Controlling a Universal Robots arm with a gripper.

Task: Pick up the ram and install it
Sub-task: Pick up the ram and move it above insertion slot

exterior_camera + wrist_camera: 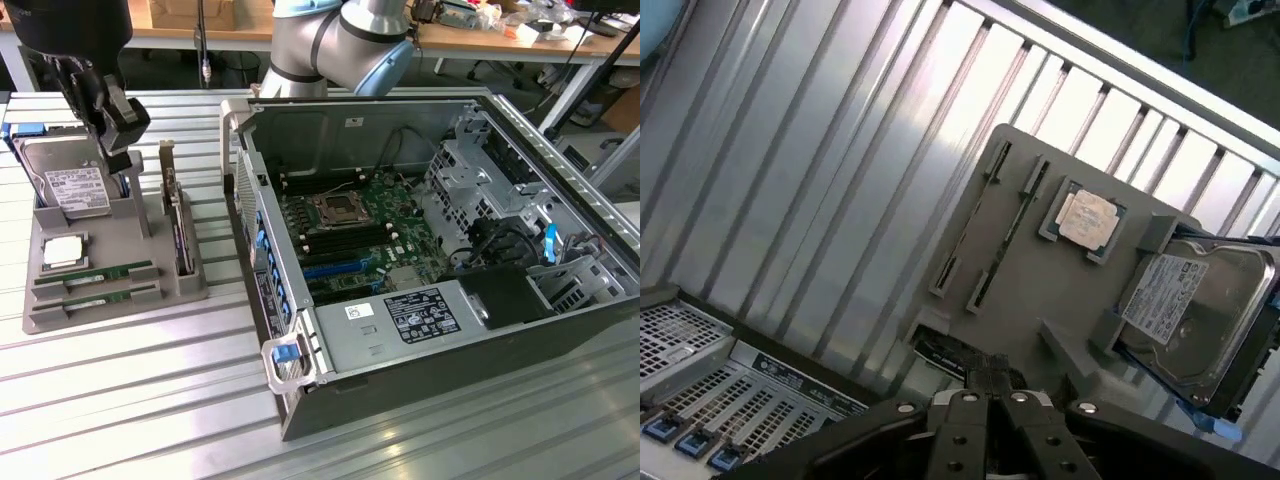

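The gripper (118,158) hangs over the grey holder (60,312) at the exterior view's left, above the hard drive (75,188), jaws pressed together and pinching nothing; the wrist view shows its fingers (968,418) meeting with no gap. The ram (95,272) sits on edge in its slot at the holder's near end, its twin stick (97,295) just beside it, both untouched and well apart from the open computer case (560,130). It looks feather-light and stiff, but thin and delicate: probably best pinched across the two flat faces at the middle of the upper edge, clear of the chips and the contact edge, and squarely, since a narrow board could easily tilt in the grip.
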